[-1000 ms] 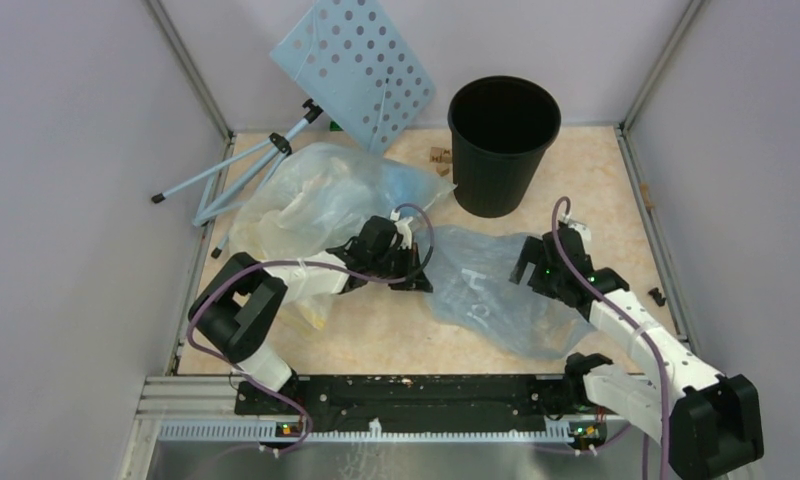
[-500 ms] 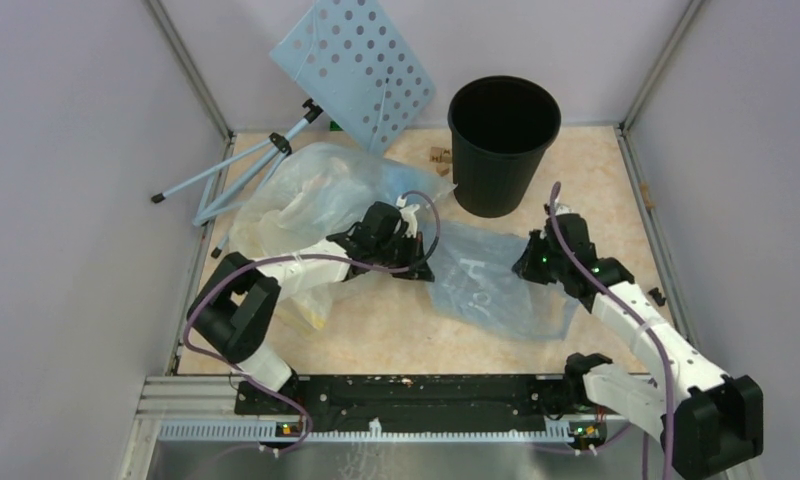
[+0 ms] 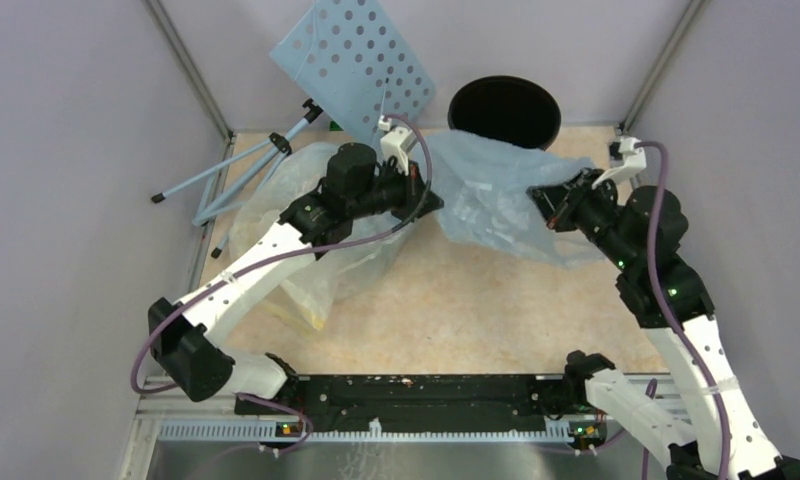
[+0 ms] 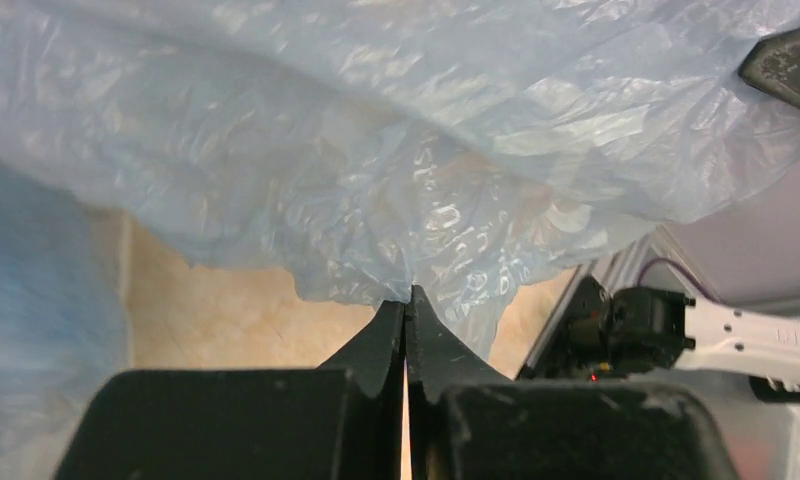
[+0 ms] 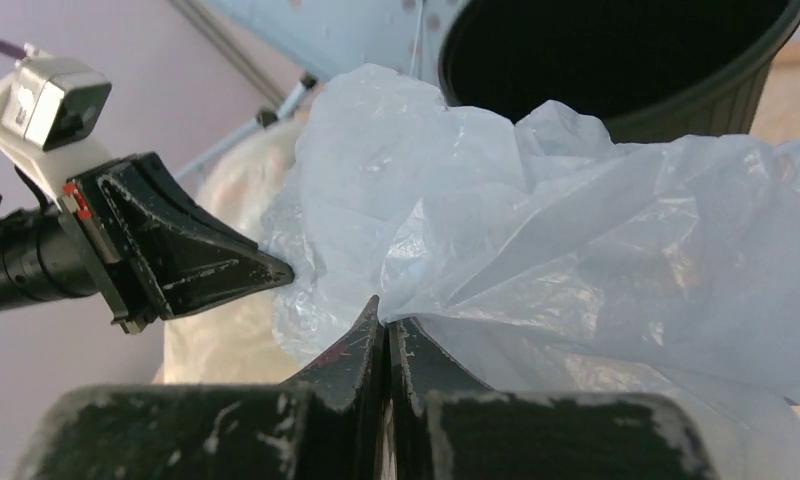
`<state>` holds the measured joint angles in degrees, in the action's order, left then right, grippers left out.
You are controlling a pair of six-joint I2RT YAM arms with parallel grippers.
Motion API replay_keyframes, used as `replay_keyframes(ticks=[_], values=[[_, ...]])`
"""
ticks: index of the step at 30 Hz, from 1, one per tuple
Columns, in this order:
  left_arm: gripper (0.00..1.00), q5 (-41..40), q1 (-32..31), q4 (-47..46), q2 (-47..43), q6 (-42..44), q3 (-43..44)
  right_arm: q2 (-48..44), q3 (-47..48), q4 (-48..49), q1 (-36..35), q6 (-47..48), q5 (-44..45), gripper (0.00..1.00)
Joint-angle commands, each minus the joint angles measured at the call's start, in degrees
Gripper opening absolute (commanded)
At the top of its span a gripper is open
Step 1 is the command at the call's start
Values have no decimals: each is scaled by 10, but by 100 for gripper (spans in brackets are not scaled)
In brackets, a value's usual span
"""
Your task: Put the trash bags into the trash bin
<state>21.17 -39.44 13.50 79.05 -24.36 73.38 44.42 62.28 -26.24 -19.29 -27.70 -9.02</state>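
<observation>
My left pincer [image 3: 428,202] and right pincer [image 3: 541,196] clamp opposite edges of the trash bag [image 3: 491,185], limp film, surely light and slippery; trash bin [image 3: 555,112] at twelve o'clock.

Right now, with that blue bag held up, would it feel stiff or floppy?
Probably very floppy: the light-blue trash bag sags and crumples between its two pinch points. Likely light too, since shut jaws pinching only its edges hold it up. It could snag on the rim of the trash bin.

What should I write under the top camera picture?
The left gripper and right gripper hold a crinkly light-blue plastic bag up by the round black plastic bin.
</observation>
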Motion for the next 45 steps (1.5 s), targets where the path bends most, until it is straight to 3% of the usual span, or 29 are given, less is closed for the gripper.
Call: replay_keyframes(ticks=[1,8,12,18,22,23,25,26,28,32,34,37,41,45], values=[[0,-68,3,23,17,60,99,-3,56,49,4,8,73,0],[0,-74,32,40,196,100,371,26,71,123,4,-16,202,0],[0,-57,55,31,314,94,535,82,111,117,5,-6,258,0],[0,-78,59,-99,412,84,584,170,184,96,5,13,271,0],[0,-83,61,-107,461,80,619,211,217,65,6,12,272,0],[0,-78,61,-114,465,79,612,212,216,61,6,9,279,8],[1,-67,61,-126,468,81,596,205,206,67,5,9,296,54],[5,-64,61,-128,468,83,589,202,202,75,5,13,299,62],[19,-61,60,-130,465,87,582,202,209,78,6,27,299,67],[37,-58,61,-123,448,100,578,212,247,58,6,51,315,69],[56,-64,61,-117,429,107,564,210,258,58,6,65,341,69],[74,-78,61,-120,401,114,537,206,266,70,7,89,382,70],[81,-94,61,-105,381,121,529,221,299,71,7,125,384,69],[82,-125,64,-67,368,106,525,284,377,18,6,157,316,58]])
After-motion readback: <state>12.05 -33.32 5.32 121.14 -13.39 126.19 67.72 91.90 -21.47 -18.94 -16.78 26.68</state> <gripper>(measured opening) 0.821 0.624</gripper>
